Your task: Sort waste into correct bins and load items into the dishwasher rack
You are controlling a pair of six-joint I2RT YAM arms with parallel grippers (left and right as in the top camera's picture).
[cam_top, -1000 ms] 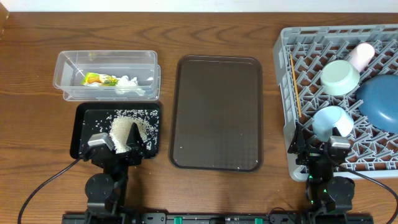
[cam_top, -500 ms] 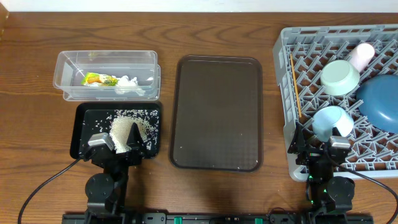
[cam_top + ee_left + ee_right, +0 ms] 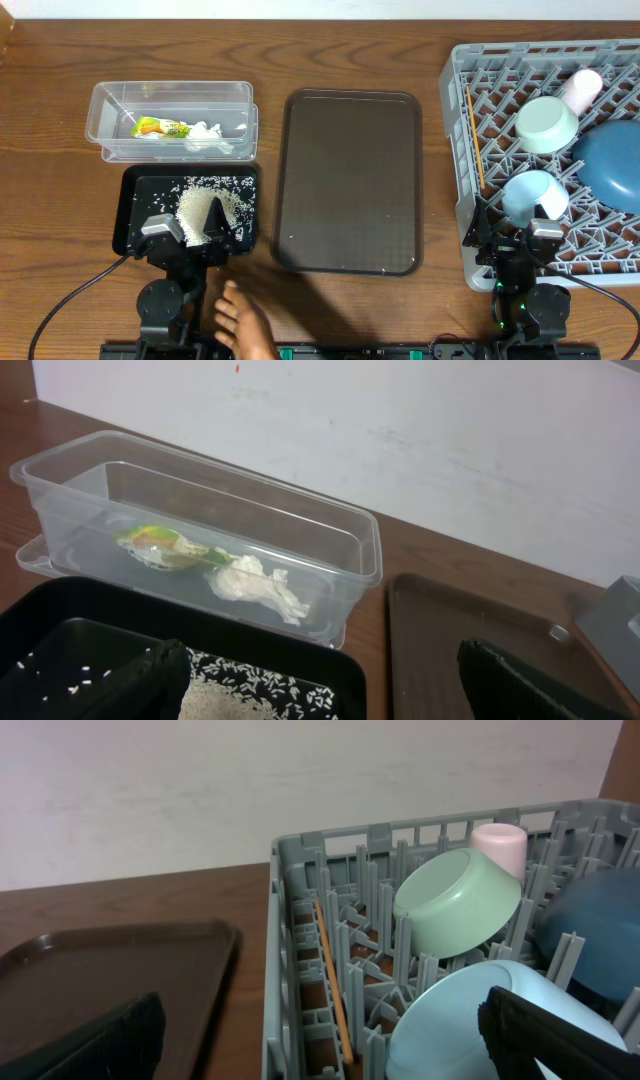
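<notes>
The clear tub stands at the back left of the table. It holds the yellow-green snack wrapper and, just to its right, the crumpled white tissue. Touching the tub's front edge is the black tray, with the rice heaped in its middle and loose grains scattered toward its back rim. The left gripper hangs over the near part of this tray, fingers spread wide and grasping nothing. The brown tray lies in the centre of the table.

On the right, the rack holds the dishes. The wooden stick lies among the pegs along its left side and the pink cup is at the back. The mint bowl is tipped on its side just in front of the cup, and the blue dish leans at the right edge. A second bowl, paler, sits near the front. The right gripper is at the rack's near edge, just before that bowl, released wide and gripping nothing.

A bare hand shows at the table's front edge, beside the left arm's base
</notes>
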